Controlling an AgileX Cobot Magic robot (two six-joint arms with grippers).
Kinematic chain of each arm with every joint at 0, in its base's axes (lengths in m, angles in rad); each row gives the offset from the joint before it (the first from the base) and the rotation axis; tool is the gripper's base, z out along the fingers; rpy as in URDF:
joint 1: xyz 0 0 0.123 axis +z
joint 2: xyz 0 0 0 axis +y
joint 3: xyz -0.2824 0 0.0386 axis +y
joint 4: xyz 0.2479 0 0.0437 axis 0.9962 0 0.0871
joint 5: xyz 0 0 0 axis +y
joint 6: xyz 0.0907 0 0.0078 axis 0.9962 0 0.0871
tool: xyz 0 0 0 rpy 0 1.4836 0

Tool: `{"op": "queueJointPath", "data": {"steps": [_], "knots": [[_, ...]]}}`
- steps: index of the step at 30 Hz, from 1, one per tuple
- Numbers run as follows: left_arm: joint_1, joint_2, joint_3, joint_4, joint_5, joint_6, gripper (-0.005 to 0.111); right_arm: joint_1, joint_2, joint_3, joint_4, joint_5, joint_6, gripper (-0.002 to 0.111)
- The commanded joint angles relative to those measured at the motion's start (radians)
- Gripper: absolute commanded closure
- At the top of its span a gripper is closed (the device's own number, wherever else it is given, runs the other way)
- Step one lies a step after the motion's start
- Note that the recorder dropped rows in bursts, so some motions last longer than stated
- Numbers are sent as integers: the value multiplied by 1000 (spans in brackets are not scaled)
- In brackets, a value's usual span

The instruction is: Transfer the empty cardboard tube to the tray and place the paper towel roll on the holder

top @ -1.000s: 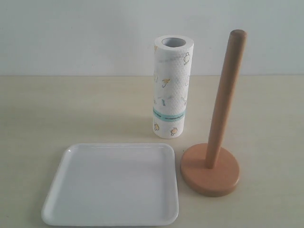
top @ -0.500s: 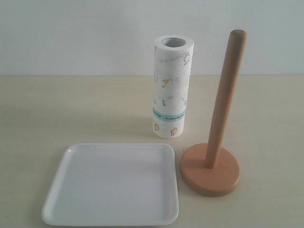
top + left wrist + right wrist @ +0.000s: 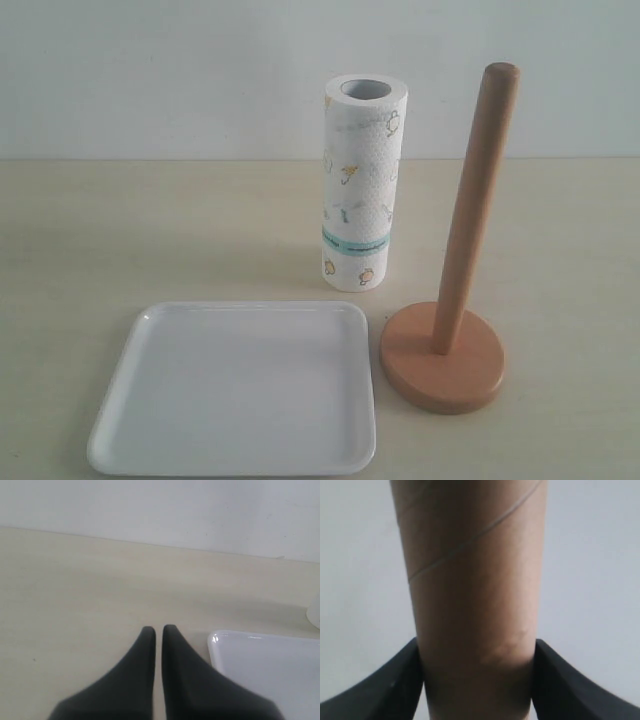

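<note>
the left gripper [image 3: 158, 629] is pointing out across the pale table [image 3: 75, 590], its two dark fingers [image 3: 142, 650] sitting almost together, leaving only a thin slit. the white tray [image 3: 216, 642] is lying just to its right, one rounded corner showing.

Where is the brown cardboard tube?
The empty cardboard tube shows only in the right wrist view, clamped in the right gripper between its dark fingers; the exterior view does not show it.

Right wrist view: empty cardboard tube [image 3: 470, 595] cropped at both ends. Left wrist view: tray [image 3: 265, 672] cropped, one corner visible.
</note>
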Motion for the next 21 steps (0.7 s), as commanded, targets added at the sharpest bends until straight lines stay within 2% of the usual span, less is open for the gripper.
{"op": "queueJointPath", "data": {"steps": [1, 7, 8, 13, 16, 21], "knots": [[3, -2, 4, 3, -1, 1, 103, -1, 6, -3, 289, 281, -555, 109], [3, -2, 4, 3, -1, 1, 103, 1, 22, -3, 668, 411, -1243, 109], [3, -2, 4, 3, -1, 1, 103, 1, 31, -3, 701, 446, -1308, 109], [3, -2, 4, 3, -1, 1, 103, 1, 45, -7, 712, 455, -1291, 109], [3, -2, 4, 3, -1, 1, 103, 1, 50, -50, 780, 460, -1315, 109], [3, -2, 4, 3, -1, 1, 103, 1, 89, -139, 935, 485, -1465, 109]]}}
